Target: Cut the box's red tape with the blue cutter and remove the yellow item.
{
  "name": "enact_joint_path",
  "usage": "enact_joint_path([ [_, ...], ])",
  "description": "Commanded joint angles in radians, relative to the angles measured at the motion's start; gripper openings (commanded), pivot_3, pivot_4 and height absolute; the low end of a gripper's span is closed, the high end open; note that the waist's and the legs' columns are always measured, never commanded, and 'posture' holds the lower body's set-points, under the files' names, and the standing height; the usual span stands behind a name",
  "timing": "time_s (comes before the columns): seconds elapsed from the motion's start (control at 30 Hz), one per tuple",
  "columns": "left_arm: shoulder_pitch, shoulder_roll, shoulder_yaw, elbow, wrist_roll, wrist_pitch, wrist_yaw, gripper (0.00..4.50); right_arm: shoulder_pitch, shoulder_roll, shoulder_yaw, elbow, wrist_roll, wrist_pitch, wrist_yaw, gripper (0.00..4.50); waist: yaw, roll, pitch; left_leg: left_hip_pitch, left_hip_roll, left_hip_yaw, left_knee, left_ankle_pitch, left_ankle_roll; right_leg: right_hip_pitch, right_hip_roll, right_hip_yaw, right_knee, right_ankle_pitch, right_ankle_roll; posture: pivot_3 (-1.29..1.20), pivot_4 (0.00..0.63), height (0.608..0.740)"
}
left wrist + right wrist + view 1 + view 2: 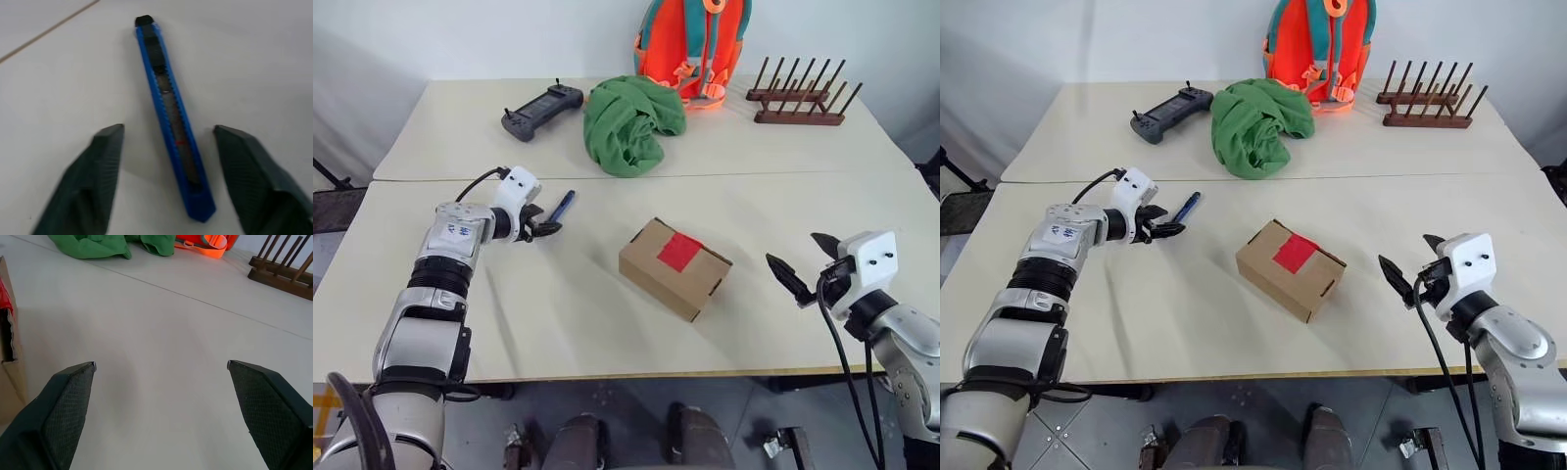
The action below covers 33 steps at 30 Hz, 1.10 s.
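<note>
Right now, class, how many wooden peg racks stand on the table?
1. It stands at the table's far right corner, beside the orange backpack, with a rear rail, and a front rail just before it. None seems hidden.

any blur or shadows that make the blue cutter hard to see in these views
Left wrist view: the blue cutter is soft and slightly out of focus but plain between the left end effector fingers, with a faint shadow beside it. Left eye view: it is sharp, its near end hidden behind the end effector.
</note>
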Motion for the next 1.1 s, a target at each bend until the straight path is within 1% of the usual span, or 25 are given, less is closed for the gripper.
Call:
enact_joint_path([
  [0.03, 0.014, 0.003, -0.017, 0.025, 0.034, 0.062, 0.006, 2.72, -0.007, -0.003, -0.037, -0.036, 0.015, -0.003, -0.013, 4.50, -0.002, 0.000, 0.000, 0.001, 0.000, 0.001, 0.000, 0.000, 0.000, 0.000, 0.000, 0.001, 0.000, 0.000, 0.000, 0.00, 0.150, 0.740],
  [0.1, 0.015, 0.002, -0.016, 0.024, 0.035, 0.078, 0.011, 2.72, -0.009, -0.005, -0.038, -0.034, 0.016, -0.003, -0.013, 4.50, -0.002, 0.000, 0.000, 0.001, 0.000, 0.002, 0.000, 0.000, 0.000, 0.000, 0.000, 0.002, 0.000, 0.000, 0.000, 0.00, 0.150, 0.740],
  [0.23, 0.021, 0.003, -0.012, 0.039, 0.038, 0.077, 0.025, 1.93, -0.017, -0.012, -0.036, -0.027, 0.015, -0.003, -0.010, 4.50, -0.003, 0.000, 0.000, 0.001, 0.000, 0.002, 0.000, 0.000, 0.000, 0.000, 0.000, 0.003, 0.001, 0.000, 0.000, 0.00, 0.150, 0.740],
  [0.43, 0.031, 0.009, -0.010, 0.038, 0.037, 0.078, 0.026, 1.93, -0.028, -0.015, -0.032, -0.020, 0.010, -0.004, -0.006, 4.50, -0.003, 0.000, 0.000, 0.002, 0.000, 0.003, 0.000, 0.000, 0.000, 0.000, 0.000, 0.004, 0.001, 0.000, 0.000, 0.00, 0.150, 0.740],
  [0.53, 0.038, 0.014, -0.007, 0.038, 0.036, 0.077, 0.029, 1.38, -0.032, -0.016, -0.030, -0.018, 0.008, -0.006, -0.004, 4.50, -0.003, 0.000, 0.000, 0.002, 0.000, 0.003, 0.000, 0.000, 0.000, 0.000, 0.000, 0.004, 0.001, 0.000, 0.000, 0.00, 0.150, 0.740],
  [0.63, 0.049, 0.018, -0.003, 0.025, 0.034, 0.082, 0.027, 0.55, -0.031, -0.017, -0.030, -0.018, 0.007, -0.008, -0.001, 4.50, -0.004, 0.000, 0.000, 0.003, 0.000, 0.004, 0.000, 0.000, 0.000, 0.000, 0.000, 0.005, 0.001, 0.000, 0.000, 0.00, 0.150, 0.740],
  [0.67, 0.054, 0.020, -0.002, 0.019, 0.033, 0.084, 0.025, 0.41, -0.031, -0.018, -0.031, -0.018, 0.007, -0.008, 0.001, 4.50, -0.005, 0.000, 0.000, 0.004, 0.000, 0.004, 0.000, 0.000, 0.000, 0.000, 0.000, 0.006, 0.001, 0.000, 0.000, 0.00, 0.150, 0.740],
  [0.9, 0.098, 0.045, 0.024, -0.051, 0.018, 0.089, 0.016, 0.41, -0.036, -0.029, -0.032, -0.022, 0.013, -0.008, 0.014, 4.50, -0.020, 0.000, 0.000, 0.006, 0.001, 0.004, -0.001, -0.001, 0.001, 0.000, 0.000, 0.009, 0.002, 0.000, 0.000, 0.00, 0.150, 0.740],
  [1.03, 0.158, 0.074, 0.059, -0.154, -0.017, 0.083, -0.028, 0.41, -0.038, -0.039, -0.032, -0.038, 0.024, -0.005, 0.026, 4.50, -0.026, 0.000, -0.001, 0.009, 0.001, 0.004, -0.003, -0.001, 0.001, 0.000, 0.000, 0.012, 0.002, 0.000, 0.000, 0.00, 0.150, 0.740],
  [1.1, 0.207, 0.102, 0.087, -0.220, -0.046, 0.042, -0.066, 0.41, -0.050, -0.049, -0.024, -0.048, 0.034, -0.002, 0.041, 4.50, -0.030, 0.000, -0.001, 0.009, 0.002, 0.004, -0.003, -0.002, 0.001, -0.001, 0.001, 0.012, 0.002, 0.000, 0.000, 0.00, 0.150, 0.740],
])
